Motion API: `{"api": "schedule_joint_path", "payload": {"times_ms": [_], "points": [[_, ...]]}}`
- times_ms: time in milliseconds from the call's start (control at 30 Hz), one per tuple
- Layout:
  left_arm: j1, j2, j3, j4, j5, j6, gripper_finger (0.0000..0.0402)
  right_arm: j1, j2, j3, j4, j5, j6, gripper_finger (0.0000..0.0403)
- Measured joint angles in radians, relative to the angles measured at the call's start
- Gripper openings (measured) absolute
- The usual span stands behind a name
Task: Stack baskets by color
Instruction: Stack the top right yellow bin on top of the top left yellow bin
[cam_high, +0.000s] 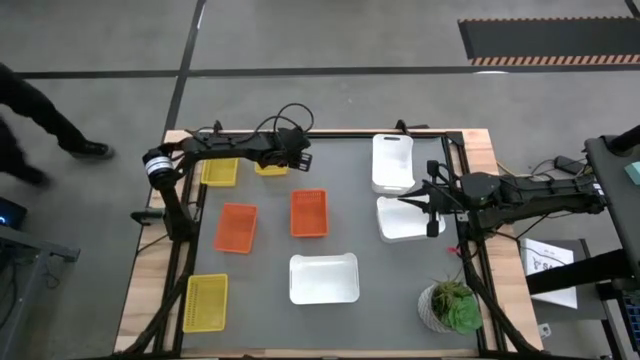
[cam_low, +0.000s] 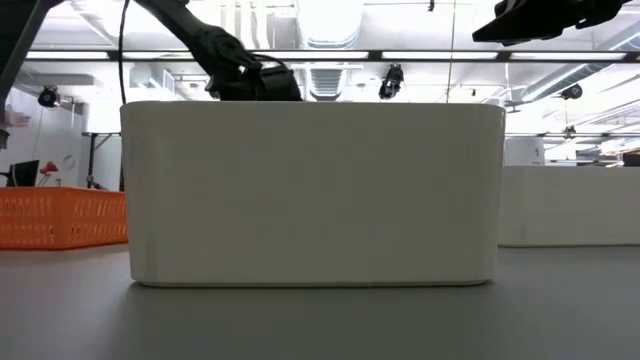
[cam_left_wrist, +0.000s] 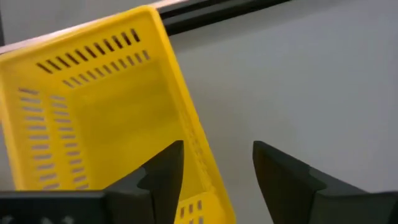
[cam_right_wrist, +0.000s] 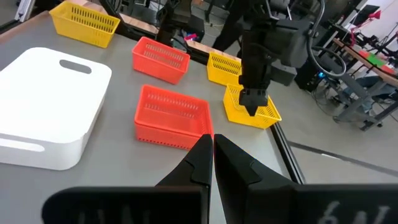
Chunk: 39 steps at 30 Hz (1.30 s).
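My left gripper (cam_left_wrist: 217, 168) is open at the table's far side, over a yellow basket (cam_left_wrist: 106, 112) that sits on the grey mat (cam_high: 270, 255). One finger is inside the basket and one outside its side wall (cam_left_wrist: 199, 143). A second yellow basket (cam_high: 220, 172) lies just to its left, and a third (cam_high: 205, 302) near the front left. Two orange baskets (cam_high: 236, 228) (cam_high: 309, 213) lie mid-table. Three white baskets (cam_high: 393, 162) (cam_high: 405, 220) (cam_high: 323, 278) lie to the right and front. My right gripper (cam_right_wrist: 211, 146) is shut and raised above the right-hand white basket. My left gripper straddles the yellow basket's side wall (cam_left_wrist: 205, 162) from above, slanting down. There is a clear gap between the wall and the outer finger (cam_left_wrist: 280, 177). Whether the inner finger (cam_left_wrist: 165, 177) touches the wall, I cannot tell. The basket rests on the mat.
A potted green plant (cam_high: 450, 305) stands at the front right corner. The table's dark frame rail (cam_left_wrist: 211, 15) runs just beyond the yellow basket. A person's legs (cam_high: 40, 120) show on the floor past the far left corner. In the low view the front white basket (cam_low: 310, 190) blocks most of the table.
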Motion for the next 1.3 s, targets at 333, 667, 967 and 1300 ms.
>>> {"api": "schedule_joint_path", "payload": {"times_ms": [333, 667, 967, 1300], "points": [[0.013, 0.000, -0.023, 0.028, -0.063, 0.011, 0.0173, 0.000, 0.000, 0.000, 0.000, 0.000, 0.000, 0.0009], [0.017, 0.000, -0.079, 0.091, -0.063, 0.011, 0.0131, 0.000, 0.000, 0.000, 0.000, 0.000, -0.001, 0.0009], [0.018, 0.000, -0.082, 0.092, -0.063, 0.009, 0.0026, 0.000, 0.000, 0.000, -0.001, 0.000, -0.002, 0.0009], [0.012, -0.010, -0.080, 0.090, -0.090, -0.016, 0.0003, 0.000, 0.000, 0.000, -0.019, 0.000, -0.002, 0.0009]]}}
